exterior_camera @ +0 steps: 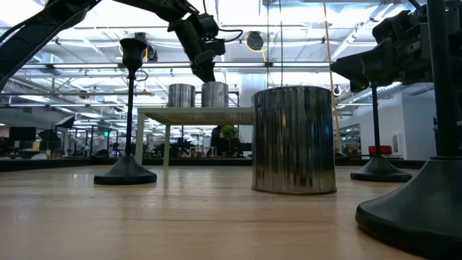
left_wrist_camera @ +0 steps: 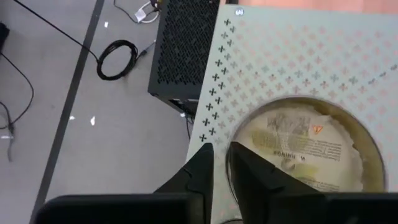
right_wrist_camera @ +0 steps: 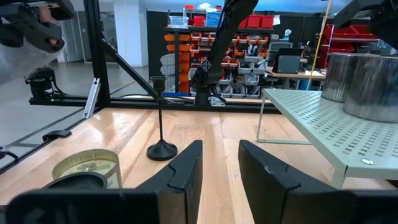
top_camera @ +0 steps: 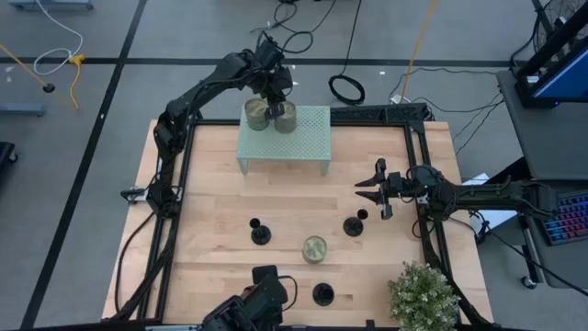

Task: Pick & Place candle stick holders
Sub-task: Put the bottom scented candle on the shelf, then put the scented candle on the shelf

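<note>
The left arm is reaching far across the table, its gripper pointing down with fingers nearly closed, while the right arm is stretching inward from the right edge, its gripper partly open.

Bare wooden tabletop lies open between pale green perforated metal stand, carrying two round metal tins, and near row: three black stemmed candle holders, a third greenish-gold tin.
</note>
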{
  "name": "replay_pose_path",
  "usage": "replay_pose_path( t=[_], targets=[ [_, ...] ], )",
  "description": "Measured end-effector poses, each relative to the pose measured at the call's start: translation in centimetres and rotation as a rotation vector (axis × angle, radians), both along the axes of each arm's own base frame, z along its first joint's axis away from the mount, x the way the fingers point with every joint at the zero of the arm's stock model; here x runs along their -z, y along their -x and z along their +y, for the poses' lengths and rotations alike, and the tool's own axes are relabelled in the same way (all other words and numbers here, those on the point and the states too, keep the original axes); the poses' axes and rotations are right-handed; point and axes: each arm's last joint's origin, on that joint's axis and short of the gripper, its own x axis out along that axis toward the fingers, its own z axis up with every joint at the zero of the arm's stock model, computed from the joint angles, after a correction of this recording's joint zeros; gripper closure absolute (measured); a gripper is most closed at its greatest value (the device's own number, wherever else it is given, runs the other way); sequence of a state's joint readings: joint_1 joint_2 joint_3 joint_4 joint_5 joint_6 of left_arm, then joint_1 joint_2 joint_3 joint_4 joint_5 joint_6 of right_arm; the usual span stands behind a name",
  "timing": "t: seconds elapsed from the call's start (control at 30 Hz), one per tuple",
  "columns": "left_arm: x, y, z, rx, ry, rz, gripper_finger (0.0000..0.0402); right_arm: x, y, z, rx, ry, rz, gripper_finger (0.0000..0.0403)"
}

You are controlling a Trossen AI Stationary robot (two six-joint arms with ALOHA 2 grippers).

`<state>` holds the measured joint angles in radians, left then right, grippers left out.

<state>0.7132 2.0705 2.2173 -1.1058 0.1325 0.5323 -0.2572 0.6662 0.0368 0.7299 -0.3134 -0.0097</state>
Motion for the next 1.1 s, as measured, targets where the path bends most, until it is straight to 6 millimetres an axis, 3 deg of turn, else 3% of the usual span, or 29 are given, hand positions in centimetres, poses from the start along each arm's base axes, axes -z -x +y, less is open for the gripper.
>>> replay_pose_path(
  t=[0.33, 0.57, 0.67, 0.8, 0.93, 1.1],
  targets=[
    [-0.3, -0.2, 0.2, -0.064, -0.098, 0.020, 0.0335, -0.8, 0.0, 0.7, -0.049, 0.021, -0.081, 0.0304],
    [-2.4, -0.1, -1.6, -0.008, -0.145, -0.018, 0.0335, -2.0, -0.2, 1.9, -0.136, 0.048, -0.210, 0.0259],
    [-4.7, 0.5, -3.6, 0.008, -0.171, -0.065, 0.0335, -1.7, -0.8, 2.6, -0.195, 0.022, -0.156, 0.0236],
    [-8.9, 2.5, -7.5, 0.055, -0.223, -0.142, 0.0334, -3.7, -2.7, 3.8, -0.240, 0.074, -0.153, 0.0226],
    [-12.7, 5.6, -11.8, 0.054, -0.251, -0.224, 0.0334, -4.2, -5.4, 4.8, -0.249, 0.090, 0.001, 0.0230],
    [-15.4, 10.0, -17.0, 0.094, -0.199, -0.250, 0.0334, -5.6, -8.9, 5.9, -0.292, 0.095, 0.191, 0.0231]
  ],
)
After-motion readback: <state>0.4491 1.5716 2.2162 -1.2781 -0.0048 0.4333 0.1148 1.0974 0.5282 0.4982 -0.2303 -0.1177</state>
